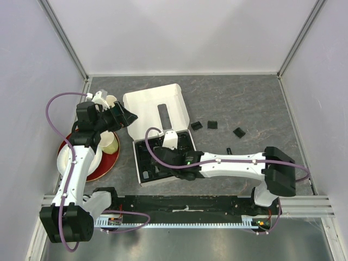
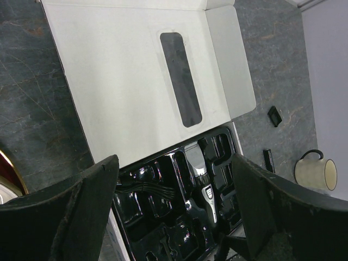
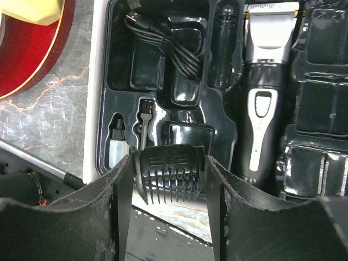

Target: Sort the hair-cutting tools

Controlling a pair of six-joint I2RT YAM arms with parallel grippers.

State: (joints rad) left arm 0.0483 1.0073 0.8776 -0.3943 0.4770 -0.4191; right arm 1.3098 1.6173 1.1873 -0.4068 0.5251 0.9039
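Note:
My right gripper [image 3: 169,182] [image 1: 163,156] is shut on a black comb guard [image 3: 169,169], teeth pointing down, just above the near end of the black tray [image 3: 321,81]. The silver-and-black clipper [image 3: 263,109] [image 2: 204,182] lies in its tray slot. A tiny brush [image 3: 144,122], a small bottle [image 3: 116,149] and a coiled cable [image 3: 168,46] lie in other slots. My left gripper [image 2: 175,163] [image 1: 123,115] is open and empty, hovering over the box lid's left edge. Loose comb guards [image 1: 196,125] [image 1: 212,124] [image 1: 238,131] and a slim stick [image 1: 229,149] lie on the table right of the box.
The white box lid [image 1: 155,106] lies open flat behind the tray. A red plate [image 1: 106,163] with cream mugs [image 1: 109,142] sits at the left under my left arm. Another cream mug [image 2: 315,169] shows in the left wrist view.

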